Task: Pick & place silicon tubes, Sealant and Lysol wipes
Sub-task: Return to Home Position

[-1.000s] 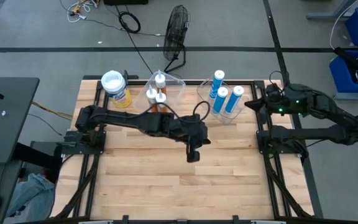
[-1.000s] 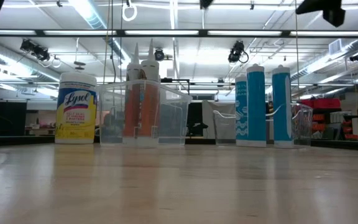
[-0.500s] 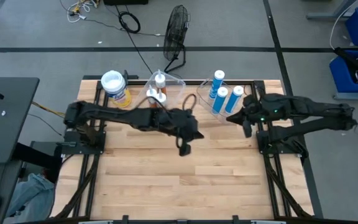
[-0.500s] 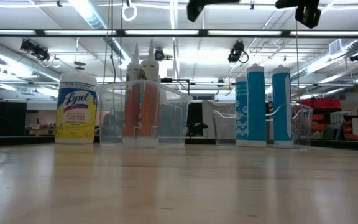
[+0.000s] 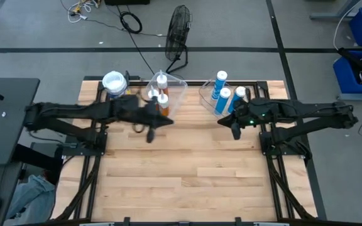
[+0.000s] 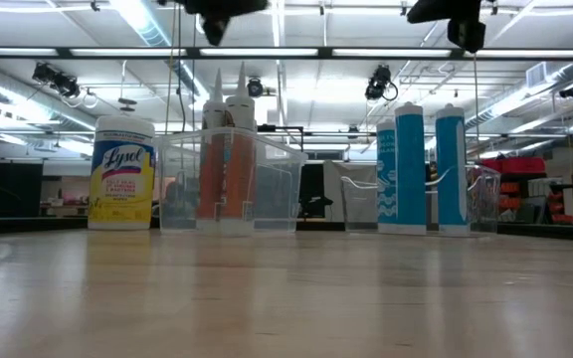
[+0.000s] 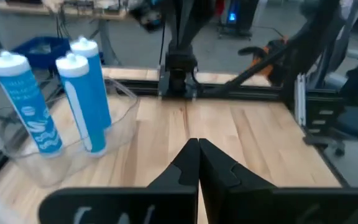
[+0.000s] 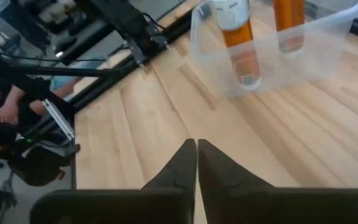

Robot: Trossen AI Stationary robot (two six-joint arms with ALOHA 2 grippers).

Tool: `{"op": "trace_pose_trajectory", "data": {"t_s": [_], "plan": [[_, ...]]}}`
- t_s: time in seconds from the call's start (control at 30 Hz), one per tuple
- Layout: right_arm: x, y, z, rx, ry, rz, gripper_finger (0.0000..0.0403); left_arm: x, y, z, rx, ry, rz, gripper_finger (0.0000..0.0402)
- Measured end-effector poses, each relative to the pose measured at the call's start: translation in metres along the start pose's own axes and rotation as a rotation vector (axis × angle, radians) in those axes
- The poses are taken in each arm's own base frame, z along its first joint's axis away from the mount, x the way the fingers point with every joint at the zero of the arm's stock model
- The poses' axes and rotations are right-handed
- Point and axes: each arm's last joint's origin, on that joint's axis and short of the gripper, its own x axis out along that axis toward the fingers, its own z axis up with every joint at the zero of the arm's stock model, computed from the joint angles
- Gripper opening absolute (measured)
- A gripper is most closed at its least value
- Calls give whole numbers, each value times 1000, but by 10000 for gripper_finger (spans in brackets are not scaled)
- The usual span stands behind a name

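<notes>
The high view looks straight down on the whole tabletop (image 5: 181, 176). The low view sits at tabletop height, facing the room. Each wrist view looks closely across the wood, past the left fingers (image 7: 182, 171) or the right fingers (image 8: 182, 165). The blue tubes (image 6: 409, 169), right of centre, show in the high, low and left wrist views.

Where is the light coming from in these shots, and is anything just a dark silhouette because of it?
Low view: ceiling strip lights face the camera, so the left gripper and right gripper read as black silhouettes at the top, and the table carries a pale sheen. High view: even light from above, no hard shadows on the wood.
</notes>
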Motion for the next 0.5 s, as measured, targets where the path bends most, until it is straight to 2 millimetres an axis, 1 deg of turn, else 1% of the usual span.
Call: {"op": "trace_pose_trajectory", "data": {"t_s": [0.1, 0.23, 0.3, 0.37, 0.4, 0.5], "plan": [[10, 0, -1, 34, 23, -19, 23, -29, -2, -12, -5, -80, -4, 4], [21, -1, -4, 74, 63, -55, 24, -58, -4, -31, -29, -210, -14, 3], [28, -2, -6, 101, 78, -92, 24, -69, -4, -38, -34, -267, -11, 4], [34, -2, -7, 151, 87, -107, 25, -77, -4, -51, -38, -273, -7, 5], [36, -2, -7, 167, 87, -109, 25, -82, -5, -52, -37, -297, -8, 5], [44, -2, -8, 175, 99, -116, 25, -92, -5, -66, -50, -307, -8, 3]]}}
